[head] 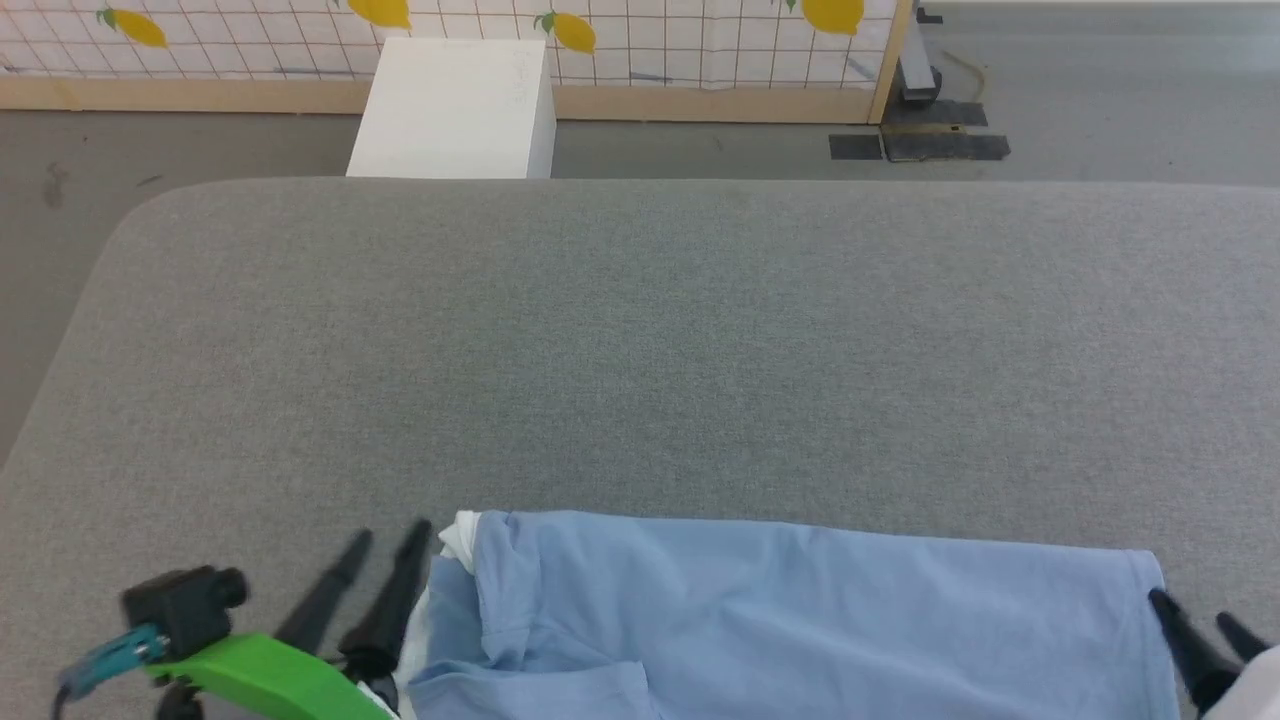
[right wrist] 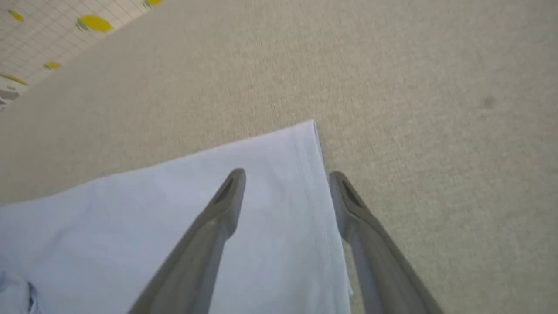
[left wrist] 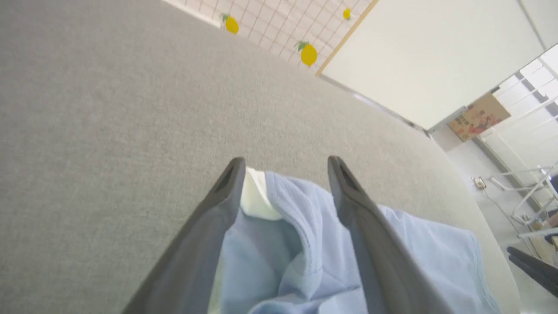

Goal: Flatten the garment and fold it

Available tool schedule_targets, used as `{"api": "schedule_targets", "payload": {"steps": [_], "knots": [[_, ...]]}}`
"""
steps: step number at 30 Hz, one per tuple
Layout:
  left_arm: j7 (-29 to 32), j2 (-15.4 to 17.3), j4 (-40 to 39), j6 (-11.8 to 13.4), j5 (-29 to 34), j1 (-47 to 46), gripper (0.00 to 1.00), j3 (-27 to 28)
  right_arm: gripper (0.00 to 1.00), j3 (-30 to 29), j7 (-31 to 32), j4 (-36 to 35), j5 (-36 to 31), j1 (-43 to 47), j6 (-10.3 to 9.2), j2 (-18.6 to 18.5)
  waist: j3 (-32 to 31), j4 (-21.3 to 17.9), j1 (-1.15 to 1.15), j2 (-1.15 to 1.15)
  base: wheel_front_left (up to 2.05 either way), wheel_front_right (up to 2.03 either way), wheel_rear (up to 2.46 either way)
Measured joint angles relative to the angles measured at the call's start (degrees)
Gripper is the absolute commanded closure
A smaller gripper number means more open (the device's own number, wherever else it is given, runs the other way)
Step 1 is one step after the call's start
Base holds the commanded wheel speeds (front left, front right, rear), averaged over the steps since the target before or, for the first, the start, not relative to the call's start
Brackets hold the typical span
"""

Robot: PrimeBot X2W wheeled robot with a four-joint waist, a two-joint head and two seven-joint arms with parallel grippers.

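Shirt (head: pixel 780 610): spread along the table's (head: pixel 640 350) six-o'clock edge, collar (head: pixel 462 530) toward nine.
Left gripper (head: pixel 390 535): jaws apart at the collar.
Right gripper (head: pixel 1190 608): jaws apart astride the hem (right wrist: pixel 316 183), three o'clock.
Advice: pinch both ends evenly and lift before folding.

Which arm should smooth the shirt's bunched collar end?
Left, likely: the left gripper, open, is at the rumpled collar end of the garment; the right gripper is at the flat hem.

A white box (head: pixel 455 110) stands just beyond the grey worktop (head: pixel 640 330) (cloth-covered, round-cornered); farther beyond it, a lemon-printed grid panel (head: pixel 680 40) and dark floor patches (head: pixel 920 146).
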Motion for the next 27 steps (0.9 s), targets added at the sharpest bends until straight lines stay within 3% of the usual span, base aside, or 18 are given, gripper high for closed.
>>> {"api": "schedule_targets", "payload": {"steps": [5, 9, 10, 13, 19, 27], "knots": [[-5.9, -1.5, -4.9, 6.2, 9.0, 2.1, 0.00, 6.0, 0.00, -0.8, -4.5, -5.7, -0.7, 0.5, 0.00, 0.0, -0.4, 0.1, 0.00, 0.00, 0.00, 0.00, 0.00], [-6.1, -6.5, -7.0, 8.3, 21.9, 3.3, 0.00, 12.3, 0.00, -0.9, -9.3, -6.5, -3.3, 0.6, 0.00, 0.0, -0.3, 0.3, 0.00, 0.00, 0.00, 0.00, 0.00], [-6.2, -9.9, -8.0, 8.0, 28.8, 3.8, 0.00, 15.5, 0.00, -0.6, -10.9, -5.9, -5.0, 0.6, 0.00, 0.0, -0.2, 0.3, 0.00, 0.00, 0.00, 0.00, 0.00], [-6.2, -15.7, -9.1, 5.8, 37.1, 6.1, 0.00, 19.7, 0.00, -0.5, -12.8, -3.7, -6.7, 1.0, 0.00, 0.0, -0.2, 0.5, 0.00, 0.00, 0.00, 0.00, 0.00], [-6.2, -23.7, -8.2, -1.5, 41.7, 10.2, 0.00, 23.7, 0.00, -0.7, -12.4, 2.2, -6.6, 1.9, 0.00, 0.0, 0.2, 1.3, 0.00, 0.00, 0.00, 0.00, 0.00], [-6.2, -26.9, -6.7, -8.1, 44.9, 10.3, 0.00, 27.3, 0.00, -1.2, -11.1, 9.6, -7.1, 1.3, 0.00, 0.0, 1.5, 2.8, 0.00, 0.00, 0.00, 0.00, 0.00]]}}
